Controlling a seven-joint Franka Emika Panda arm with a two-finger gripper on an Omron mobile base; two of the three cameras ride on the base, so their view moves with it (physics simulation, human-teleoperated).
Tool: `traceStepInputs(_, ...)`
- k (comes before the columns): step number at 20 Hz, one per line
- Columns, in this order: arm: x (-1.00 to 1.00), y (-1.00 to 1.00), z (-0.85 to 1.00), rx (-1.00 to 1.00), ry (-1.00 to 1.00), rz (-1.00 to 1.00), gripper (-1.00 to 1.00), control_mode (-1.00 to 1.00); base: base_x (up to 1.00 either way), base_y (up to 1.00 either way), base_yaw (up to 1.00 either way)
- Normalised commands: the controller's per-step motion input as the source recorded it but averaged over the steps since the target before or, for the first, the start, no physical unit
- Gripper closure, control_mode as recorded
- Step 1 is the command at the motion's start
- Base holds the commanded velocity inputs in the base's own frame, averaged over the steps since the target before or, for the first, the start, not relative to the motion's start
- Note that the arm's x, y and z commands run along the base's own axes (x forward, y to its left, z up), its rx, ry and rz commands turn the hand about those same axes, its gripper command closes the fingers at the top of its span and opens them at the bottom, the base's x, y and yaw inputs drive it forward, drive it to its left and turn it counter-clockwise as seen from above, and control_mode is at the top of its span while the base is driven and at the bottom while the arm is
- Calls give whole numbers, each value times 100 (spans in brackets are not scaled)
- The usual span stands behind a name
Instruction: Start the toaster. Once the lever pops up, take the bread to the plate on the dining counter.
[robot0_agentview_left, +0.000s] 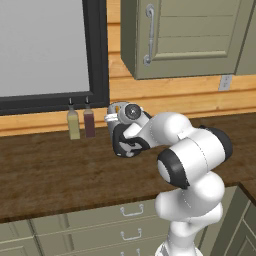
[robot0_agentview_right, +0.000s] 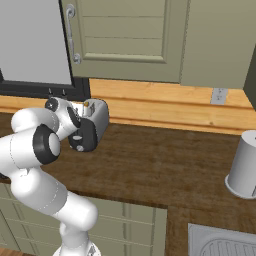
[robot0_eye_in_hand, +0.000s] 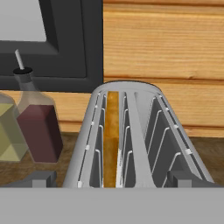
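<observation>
Toaster (robot0_eye_in_hand: 131, 135) directly under end effector (robot0_eye_in_hand: 112, 179), bread (robot0_eye_in_hand: 112, 131) in left slot, fingers spread wide apart

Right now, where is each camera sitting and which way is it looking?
Left base view: behind the arm's left, facing the toaster; the arm rises lower right.
Right base view: behind its right, facing that toaster; the arm rises lower left.
Hand view: on the hand, looking down at the bread in a slot.
All share the toaster.

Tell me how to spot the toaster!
Find the dark wooden counter under the black-framed window. Right of two slim bottles, one yellowish, one dark red, stands the toaster: silver and rounded, with two top slots, bread in one.
</observation>
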Motion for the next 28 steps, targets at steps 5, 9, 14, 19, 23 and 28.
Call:
traceStepInputs(5, 0, 0, 0, 0, 0, 0, -100, -100, 0, 0, 0)
traceStepInputs(9, 0, 0, 0, 0, 0, 0, -100, -100, 0, 0, 0)
traceStepInputs(14, 0, 0, 0, 0, 0, 0, -100, -100, 0, 0, 0)
traceStepInputs(19, 0, 0, 0, 0, 0, 0, -100, -100, 0, 0, 0)
traceStepInputs(23, 0, 0, 0, 0, 0, 0, -100, -100, 0, 0, 0)
traceStepInputs(28, 0, 0, 0, 0, 0, 0, -100, -100, 0, 0, 0)
